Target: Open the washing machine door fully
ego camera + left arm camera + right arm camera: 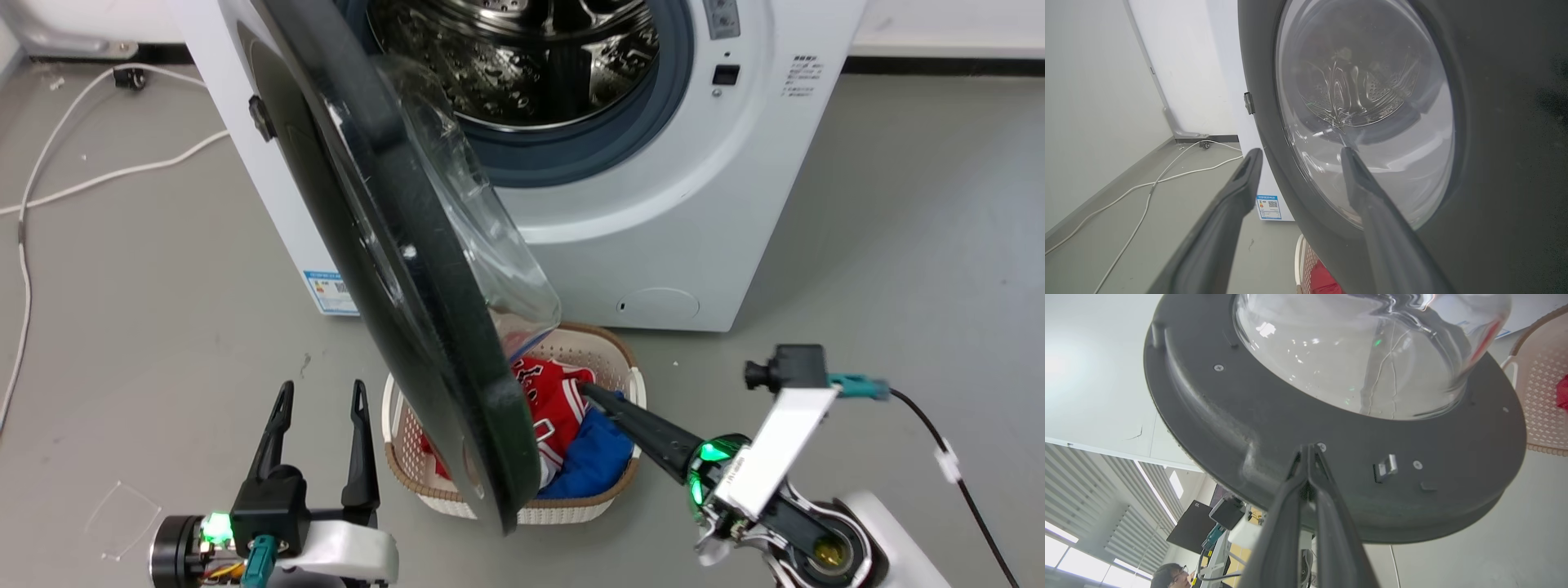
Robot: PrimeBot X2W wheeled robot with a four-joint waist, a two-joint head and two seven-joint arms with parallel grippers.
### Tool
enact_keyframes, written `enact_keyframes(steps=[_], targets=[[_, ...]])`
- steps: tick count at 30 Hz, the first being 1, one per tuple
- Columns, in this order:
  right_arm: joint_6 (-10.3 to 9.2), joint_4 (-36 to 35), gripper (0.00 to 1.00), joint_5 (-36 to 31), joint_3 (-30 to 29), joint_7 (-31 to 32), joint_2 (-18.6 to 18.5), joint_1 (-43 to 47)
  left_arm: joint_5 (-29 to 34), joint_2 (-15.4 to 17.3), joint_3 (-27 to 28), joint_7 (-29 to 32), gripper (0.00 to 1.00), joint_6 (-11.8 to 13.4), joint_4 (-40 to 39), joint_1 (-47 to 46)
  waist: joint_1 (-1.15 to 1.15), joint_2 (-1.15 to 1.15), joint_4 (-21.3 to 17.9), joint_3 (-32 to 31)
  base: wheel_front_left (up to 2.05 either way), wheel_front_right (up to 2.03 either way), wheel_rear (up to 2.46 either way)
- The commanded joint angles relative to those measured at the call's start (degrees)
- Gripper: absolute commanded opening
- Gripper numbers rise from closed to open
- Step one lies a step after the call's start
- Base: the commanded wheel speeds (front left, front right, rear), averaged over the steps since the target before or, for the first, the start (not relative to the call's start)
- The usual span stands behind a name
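Left pincer (322,385) agape; right pincer (589,392) closed at door (392,269); basket (571,511) holds clothes (559,408).

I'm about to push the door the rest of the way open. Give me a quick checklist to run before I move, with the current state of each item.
1. Door unlatched: ok. The door stands swung out from the washing machine.
2. Right gripper placed to push: ok. It is shut, with its tips at the door's inner rim.
3. Left gripper out of the swing: not ok. It stands open beside the door's outer face, probably in its path.
4. Basket clearance: cannot tell. It sits below the door's lower edge.
5. Floor cable out of the way: ok. It lies off to the left.
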Motion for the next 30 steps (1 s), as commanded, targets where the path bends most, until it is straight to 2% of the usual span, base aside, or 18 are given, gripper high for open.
enact_keyframes(steps=[1, 14, 19, 22, 24, 30], targets=[[0.15, -0.51, 0.0, -0.35, -0.58, -0.95, -0.11, 1.37, 0.3, -0.05, 0.24, -0.16, 1.0, -0.24, 0.12, 0.82, 0.01, 0.0, -0.49, -1.02, 0.0, 0.0, 0.0], [0.15, -7.96, 0.0, -6.24, -10.87, -23.85, -0.54, 10.43, 0.55, 0.23, 0.88, -0.16, 1.0, -0.64, -0.06, 3.86, 0.01, 0.0, -1.99, -5.3, 0.0, 0.0, 0.0], [0.15, -7.54, 0.0, -10.39, -13.08, -33.65, -1.48, 13.32, 0.54, 0.2, 0.94, -0.16, 1.0, -0.51, -0.22, 4.73, 0.01, 0.0, -2.3, -6.2, 0.0, 0.0, 0.0], [0.15, -6.35, 0.0, -20.08, -12.91, -37.53, -3.82, 14.06, 0.51, 0.19, 0.97, -0.16, 1.0, -0.35, -0.31, 5.09, 0.01, 0.0, -2.55, -6.62, 0.0, 0.0, 0.0], [0.15, -5.57, 0.0, -28.28, -13.51, -38.24, -3.87, 14.64, 0.41, 0.19, 1.08, -0.16, 1.0, -0.29, -0.41, 5.35, 0.01, 0.0, -2.77, -6.78, 0.0, 0.0, 0.0], [0.15, -8.9, 0.0, -56.21, -21.75, -38.34, 2.13, 16.18, 0.38, 0.18, 1.32, -0.16, 1.0, -0.2, -0.58, 5.86, 0.01, 0.0, -3.41, -6.85, 0.0, 0.0, 0.0]])
